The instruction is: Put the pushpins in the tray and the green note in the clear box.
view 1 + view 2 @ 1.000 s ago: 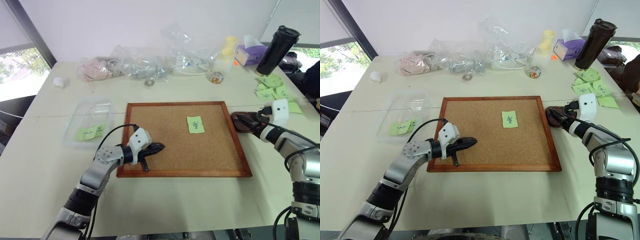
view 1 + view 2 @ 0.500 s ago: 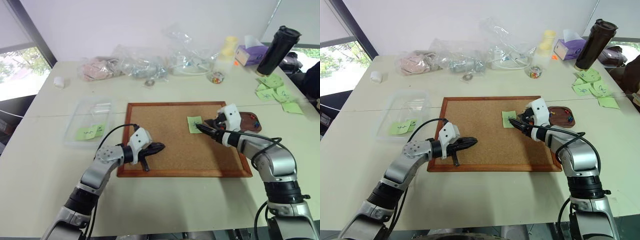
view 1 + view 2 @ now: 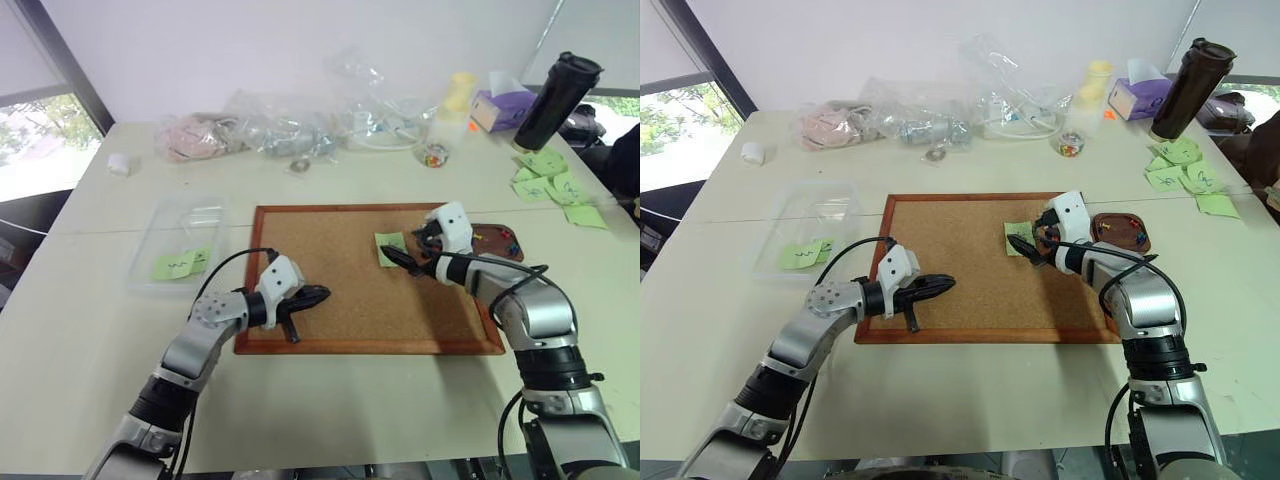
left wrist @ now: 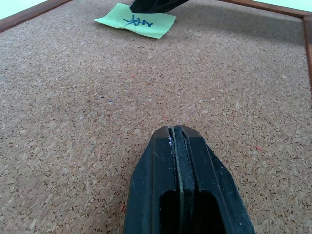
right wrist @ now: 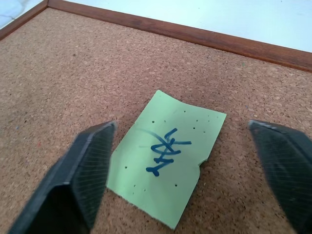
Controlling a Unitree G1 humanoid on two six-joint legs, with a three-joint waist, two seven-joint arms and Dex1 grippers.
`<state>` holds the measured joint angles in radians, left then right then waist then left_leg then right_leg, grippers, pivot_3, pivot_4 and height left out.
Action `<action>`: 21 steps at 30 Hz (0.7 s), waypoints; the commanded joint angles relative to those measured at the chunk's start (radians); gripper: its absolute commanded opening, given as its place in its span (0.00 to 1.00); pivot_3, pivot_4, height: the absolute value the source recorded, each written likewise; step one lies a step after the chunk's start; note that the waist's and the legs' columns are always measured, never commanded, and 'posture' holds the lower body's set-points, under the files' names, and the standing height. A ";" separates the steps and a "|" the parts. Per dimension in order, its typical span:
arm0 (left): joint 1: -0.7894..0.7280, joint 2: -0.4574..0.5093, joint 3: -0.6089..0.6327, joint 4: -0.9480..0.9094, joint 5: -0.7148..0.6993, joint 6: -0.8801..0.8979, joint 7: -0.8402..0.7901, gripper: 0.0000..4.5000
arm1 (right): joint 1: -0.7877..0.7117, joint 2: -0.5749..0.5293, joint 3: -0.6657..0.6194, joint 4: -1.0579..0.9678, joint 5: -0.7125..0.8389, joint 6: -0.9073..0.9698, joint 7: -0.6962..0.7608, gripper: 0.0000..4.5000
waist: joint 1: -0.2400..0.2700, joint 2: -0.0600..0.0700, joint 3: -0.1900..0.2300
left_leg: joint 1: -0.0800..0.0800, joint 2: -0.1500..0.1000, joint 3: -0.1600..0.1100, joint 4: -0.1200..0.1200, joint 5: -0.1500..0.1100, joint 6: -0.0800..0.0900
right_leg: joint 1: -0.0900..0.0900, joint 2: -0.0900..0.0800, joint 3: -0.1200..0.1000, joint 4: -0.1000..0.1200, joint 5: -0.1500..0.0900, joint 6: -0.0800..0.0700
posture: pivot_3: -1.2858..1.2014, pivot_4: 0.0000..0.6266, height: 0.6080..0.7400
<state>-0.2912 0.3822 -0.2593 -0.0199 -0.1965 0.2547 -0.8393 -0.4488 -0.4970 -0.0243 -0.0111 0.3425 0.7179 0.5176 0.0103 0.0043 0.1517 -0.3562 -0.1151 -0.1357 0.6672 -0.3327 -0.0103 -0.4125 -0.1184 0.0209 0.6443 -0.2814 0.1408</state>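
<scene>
Right wrist view: the green note (image 5: pixel 168 160) is seen lying flat on the corkboard (image 5: pixel 58 73), blue scribble up, pinholes visible, between the two black fingers (image 5: pixel 83 170).
Right gripper (image 3: pixel 403 258): spread wide, poised over the note, nothing held.
Left gripper (image 3: pixel 318 294): pressed fully shut, empty, set over the corkboard's near-left corner.
Tray (image 3: pixel 497 243): placed just off the corkboard's right edge; coloured pushpins (image 3: pixel 508 241) are seen inside.
Clear box (image 3: pixel 180 245): placed left of the corkboard; green sticky notes (image 3: pixel 180 265) are seen in it.
Far side of corkboard: plastic bags (image 3: pixel 300 120) are heaped.
</scene>
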 commanded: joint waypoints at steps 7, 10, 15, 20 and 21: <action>0.025 0.005 -0.015 0.025 0.022 0.027 0.012 0.00 | -0.012 0.007 0.025 -0.006 -0.020 0.040 0.008 0.99 | 0.000 0.000 0.000 | 0.000 0.000 0.000 0.000 0.000 0.000 | 0.000 0.000 0.000 0.000 0.000 0.000 | 0.52 0.24 1.00; 0.028 0.006 -0.014 0.024 0.022 0.025 0.013 0.00 | -0.010 0.007 0.045 -0.013 -0.028 0.044 0.018 0.99 | 0.000 0.000 0.000 | 0.001 0.000 0.000 0.000 0.000 0.000 | 0.001 0.000 0.000 0.000 0.000 0.000 | 0.52 0.24 1.00; 0.029 0.005 -0.012 0.024 0.021 0.025 0.016 0.00 | 0.000 -0.016 0.089 -0.023 -0.064 0.024 0.045 0.99 | -0.001 0.000 0.000 | 0.001 0.000 0.000 0.000 0.000 0.000 | 0.001 0.000 0.000 0.000 0.000 0.000 | 0.52 0.24 1.00; 0.031 0.006 -0.009 0.024 0.021 0.024 0.019 0.00 | 0.016 -0.030 0.130 -0.025 -0.099 0.004 0.066 0.88 | 0.000 0.000 0.000 | 0.001 0.000 0.000 0.000 0.000 0.000 | 0.001 0.000 0.000 0.000 0.000 0.000 | 0.52 0.24 1.00; 0.030 0.006 -0.008 0.024 0.020 0.024 0.019 0.00 | 0.016 -0.032 0.136 -0.022 -0.107 -0.002 0.071 0.81 | 0.000 0.000 0.000 | 0.001 0.000 0.000 0.000 0.000 0.000 | 0.001 0.000 0.000 0.000 0.000 0.000 | 0.52 0.24 1.00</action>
<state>-0.2856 0.3814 -0.2585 -0.0227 -0.1966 0.2547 -0.8277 -0.4480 -0.5295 0.0760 -0.0261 0.2402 0.7115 0.5644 0.0100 0.0041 0.1515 -0.3555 -0.1151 -0.1357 0.6672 -0.3327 -0.0103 -0.4118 -0.1184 0.0207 0.6442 -0.2814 0.1408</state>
